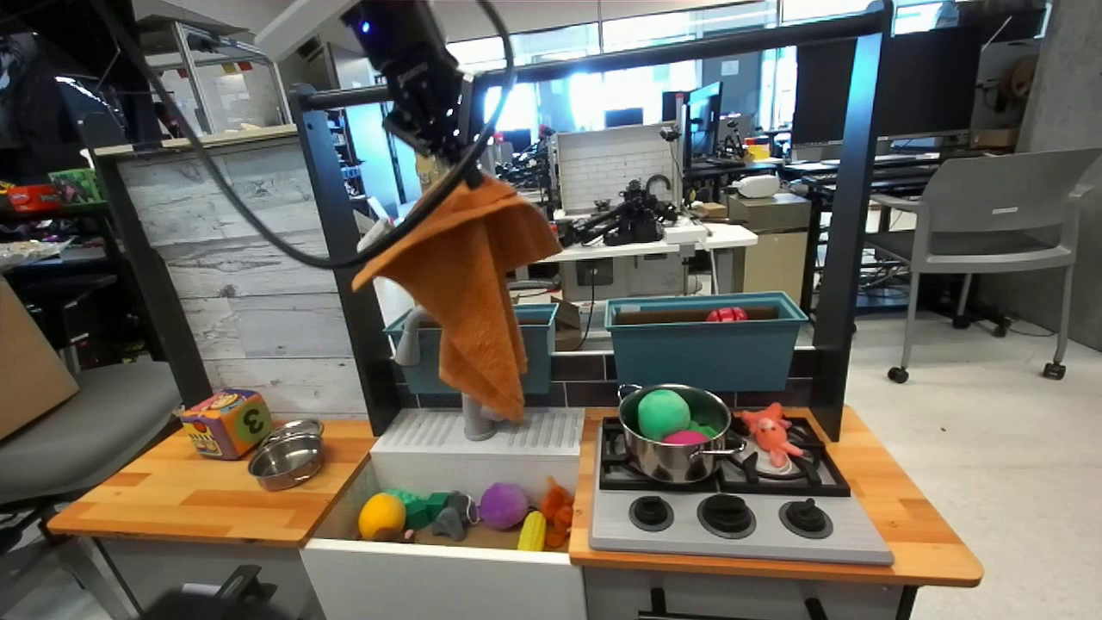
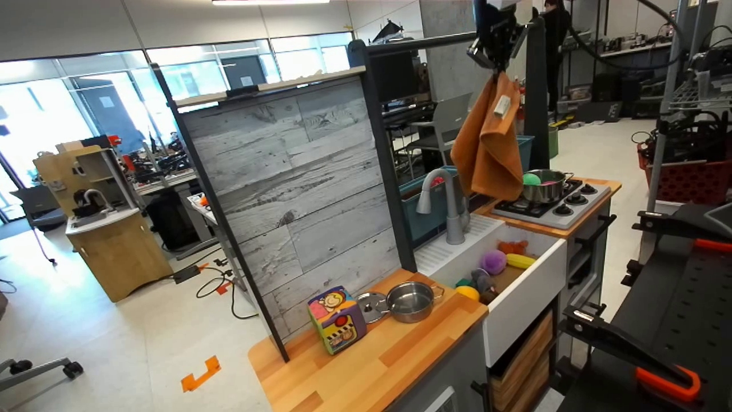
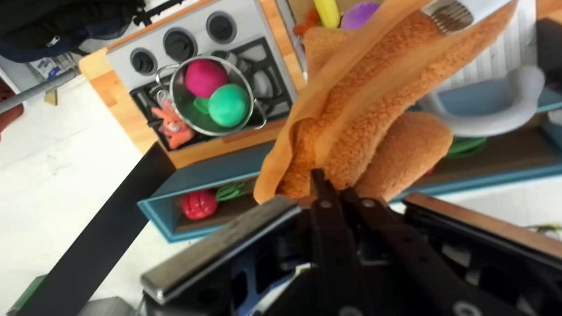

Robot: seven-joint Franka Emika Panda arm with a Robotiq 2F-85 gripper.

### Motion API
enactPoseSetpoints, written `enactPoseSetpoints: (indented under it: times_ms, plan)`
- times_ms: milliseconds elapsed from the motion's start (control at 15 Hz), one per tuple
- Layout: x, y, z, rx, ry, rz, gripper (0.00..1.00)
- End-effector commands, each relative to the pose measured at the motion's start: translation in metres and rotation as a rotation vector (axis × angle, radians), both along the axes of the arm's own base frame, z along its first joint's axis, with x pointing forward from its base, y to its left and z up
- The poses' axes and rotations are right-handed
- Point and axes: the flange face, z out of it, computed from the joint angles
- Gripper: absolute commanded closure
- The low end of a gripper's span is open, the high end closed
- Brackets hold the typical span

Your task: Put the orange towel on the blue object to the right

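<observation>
The orange towel (image 1: 482, 284) hangs in loose folds from my gripper (image 1: 472, 176), above the toy sink and in front of the narrower teal bin. It also hangs from the gripper (image 2: 501, 71) in an exterior view (image 2: 496, 149), with a white tag showing. In the wrist view the gripper (image 3: 333, 186) is shut on the towel (image 3: 351, 131), whose folds spread beyond the fingertips. The blue object, a wide teal-blue bin (image 1: 702, 355), stands behind the stove, to the right of the towel. It shows in the wrist view (image 3: 215, 169); in an exterior view the towel mostly hides it (image 2: 525, 150).
The narrower teal bin (image 1: 540, 353) and grey faucet (image 1: 476, 418) stand below the towel. A pot (image 1: 676, 461) with toys and a pink plush (image 1: 772, 433) sit on the stove. A black post (image 1: 848, 224) and top bar (image 1: 689, 45) frame the bins. A red toy (image 1: 727, 315) shows in the wide bin.
</observation>
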Motion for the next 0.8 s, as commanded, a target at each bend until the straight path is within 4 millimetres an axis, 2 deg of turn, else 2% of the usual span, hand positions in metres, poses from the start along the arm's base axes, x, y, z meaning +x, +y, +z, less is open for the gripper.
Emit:
enactPoseSetpoints:
  times_ms: [0, 133, 267, 400, 533, 667, 733]
  plan:
    - [0.000, -0.080, 0.050, -0.023, -0.180, -0.101, 0.99]
    - [0.000, -0.140, 0.058, -0.045, -0.272, -0.187, 0.99]
    - [0.003, -0.190, 0.048, -0.035, -0.350, -0.293, 0.99]
    - [0.010, -0.230, 0.032, -0.030, -0.416, -0.390, 0.99]
    - [0.020, -0.254, 0.009, -0.024, -0.482, -0.472, 0.99]
    - [0.038, -0.263, -0.016, -0.028, -0.558, -0.531, 0.99]
    - [0.049, -0.261, -0.025, -0.029, -0.596, -0.559, 0.99]
